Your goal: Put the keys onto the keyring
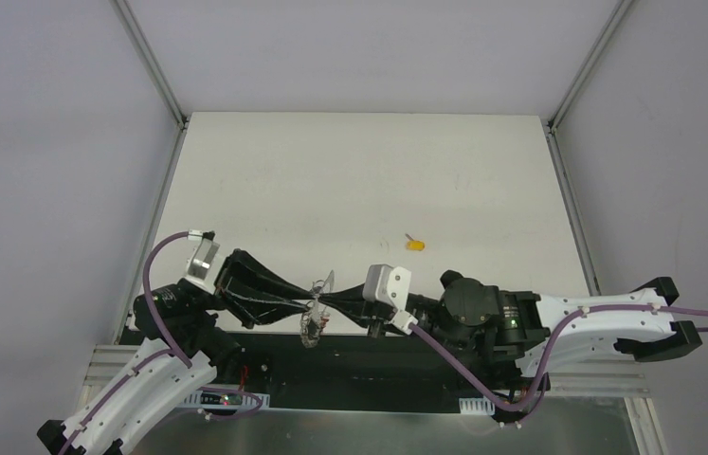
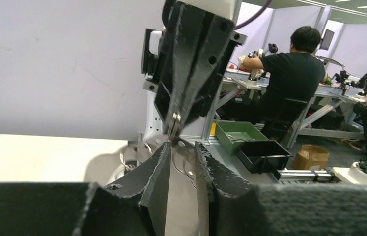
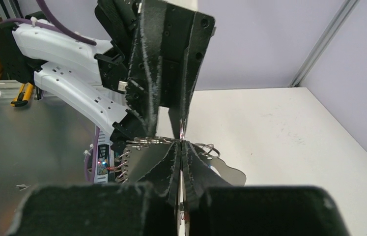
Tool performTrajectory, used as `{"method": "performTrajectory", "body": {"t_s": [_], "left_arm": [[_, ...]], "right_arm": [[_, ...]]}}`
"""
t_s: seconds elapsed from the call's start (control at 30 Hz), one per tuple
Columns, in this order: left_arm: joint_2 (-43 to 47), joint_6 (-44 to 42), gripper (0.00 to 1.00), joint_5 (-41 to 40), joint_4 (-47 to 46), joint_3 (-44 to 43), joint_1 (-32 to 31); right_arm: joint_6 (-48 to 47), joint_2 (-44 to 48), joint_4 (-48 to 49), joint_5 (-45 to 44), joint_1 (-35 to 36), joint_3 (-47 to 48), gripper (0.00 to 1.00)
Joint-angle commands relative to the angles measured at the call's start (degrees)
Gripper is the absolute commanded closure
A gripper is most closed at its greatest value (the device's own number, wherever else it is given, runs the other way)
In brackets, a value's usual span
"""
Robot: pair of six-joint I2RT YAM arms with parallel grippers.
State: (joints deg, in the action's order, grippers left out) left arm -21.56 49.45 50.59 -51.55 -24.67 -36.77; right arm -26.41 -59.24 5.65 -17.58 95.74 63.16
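Note:
My two grippers meet tip to tip above the table's near edge. The right gripper [image 1: 329,303] [image 3: 181,143] is shut on the keyring [image 1: 315,319] [image 3: 144,142], a thin silver loop with small keys and rings hanging below the tips. The left gripper [image 1: 309,301] [image 2: 183,145] faces it with its jaws a little apart. Through that gap the ring's wire [image 2: 185,169] shows, and the fingers do not pinch it. A key with a yellow head [image 1: 415,245] lies alone on the white table, beyond the right arm.
The table [image 1: 331,171] has metal frame posts at its far corners and grey walls on both sides. A black bar and a metal plate [image 1: 378,431] run along the near edge. A green bin [image 2: 238,133] and a black bin [image 2: 262,155] sit off the table.

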Motion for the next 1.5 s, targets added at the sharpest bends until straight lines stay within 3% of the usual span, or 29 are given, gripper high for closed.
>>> {"method": "performTrajectory", "body": {"t_s": [0.0, 0.37, 0.7, 1.17, 1.47], "left_arm": [[1.16, -2.36, 0.75, 2.73, 1.68, -2.43, -0.32], [-0.47, -6.87, 0.65, 0.48, 8.38, -4.80, -0.31], [-9.25, -8.77, 0.60, -5.72, 13.28, -5.86, -0.31], [-36.34, -13.64, 0.54, -15.19, 11.84, -8.88, -0.29], [-59.99, -12.15, 0.50, -15.82, 9.53, -19.90, -0.27]], "right_arm": [[0.18, 4.30, 5.67, -2.54, -0.30, 0.24, 1.00], [2.76, 10.01, -3.20, 0.63, -0.30, -1.75, 1.00], [8.44, 16.47, -22.95, 1.89, -0.22, -1.86, 1.00], [13.41, 23.97, -30.63, -0.38, -0.16, -4.00, 1.00], [13.64, 26.68, -35.75, -3.39, -0.19, -2.69, 1.00]]}}
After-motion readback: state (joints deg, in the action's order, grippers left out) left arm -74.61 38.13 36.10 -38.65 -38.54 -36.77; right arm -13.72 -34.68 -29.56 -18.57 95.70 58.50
